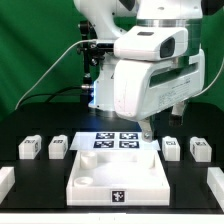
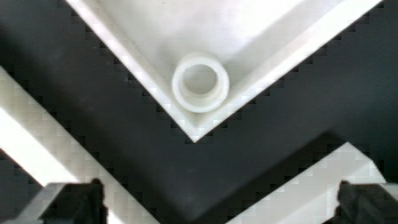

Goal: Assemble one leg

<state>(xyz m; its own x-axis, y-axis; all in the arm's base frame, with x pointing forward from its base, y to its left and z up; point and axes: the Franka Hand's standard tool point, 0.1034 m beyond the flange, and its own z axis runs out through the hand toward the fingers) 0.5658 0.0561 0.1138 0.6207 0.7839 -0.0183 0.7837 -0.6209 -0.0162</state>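
Observation:
The large white panel (image 1: 118, 175) lies at the front middle of the black table. My gripper (image 1: 146, 130) hangs near its front corner on the exterior view's right. In the wrist view the panel's corner (image 2: 249, 45) points toward my gripper (image 2: 217, 206), with a round socket (image 2: 199, 82) in it. The fingertips (image 2: 71, 205) stand wide apart with nothing between them. Four small white legs with tags stand on the table: two at the exterior view's left (image 1: 30, 148) (image 1: 58, 146) and two at its right (image 1: 171, 147) (image 1: 199, 149).
The marker board (image 1: 115, 139) lies just behind the panel, under the arm. White blocks sit at the table's front edges, one at the exterior view's left (image 1: 5, 181) and one at its right (image 1: 215, 186). A green backdrop stands behind.

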